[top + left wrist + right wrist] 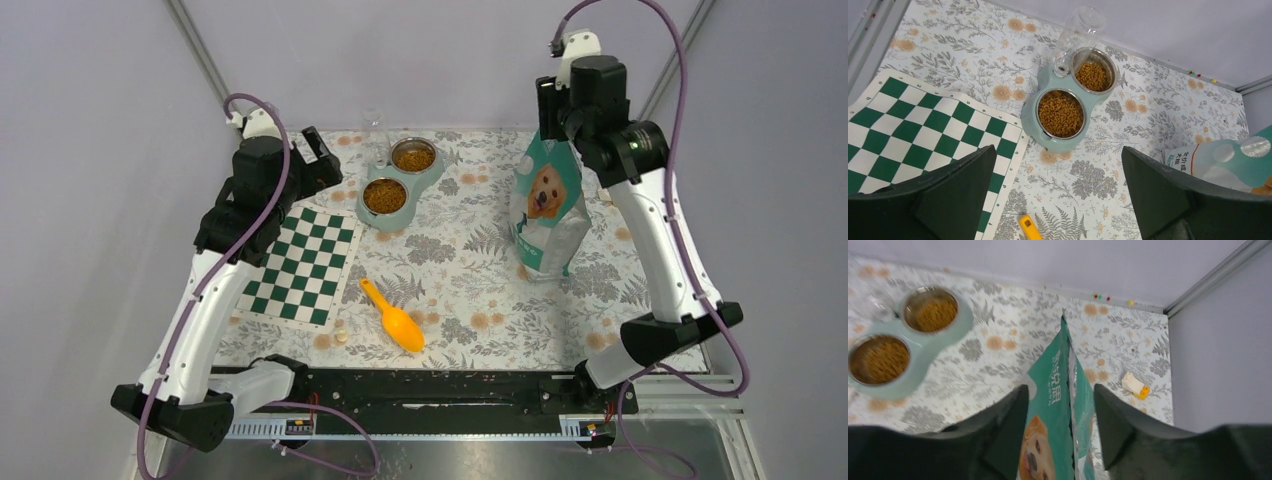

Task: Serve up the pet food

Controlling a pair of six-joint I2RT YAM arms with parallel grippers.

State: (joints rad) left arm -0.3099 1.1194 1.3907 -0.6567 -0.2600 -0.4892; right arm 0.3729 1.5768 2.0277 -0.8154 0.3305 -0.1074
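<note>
The pet food pouch [547, 205], teal and white with a golden dog, stands upright at the right of the table. My right gripper [552, 108] is open just above it. In the right wrist view its jaws [1059, 386] stand on either side of the pouch's open top edge [1055, 390] without pinching it. Kibble [385, 196] fills both steel cups of the pale green double bowl [372, 220]; the kibble also shows in the left wrist view [1060, 113]. My left gripper [318, 163] is open and empty in the air, with the bowl [1029, 117] ahead of it [1058, 148].
An orange scoop [395, 317] lies on the floral cloth at front centre. A green-and-white chequered mat [300, 265] lies at the left. A clear bottle [1079, 30] stands on the bowl's back. A small white-and-yellow piece [1134, 384] lies behind the pouch, near the right wall.
</note>
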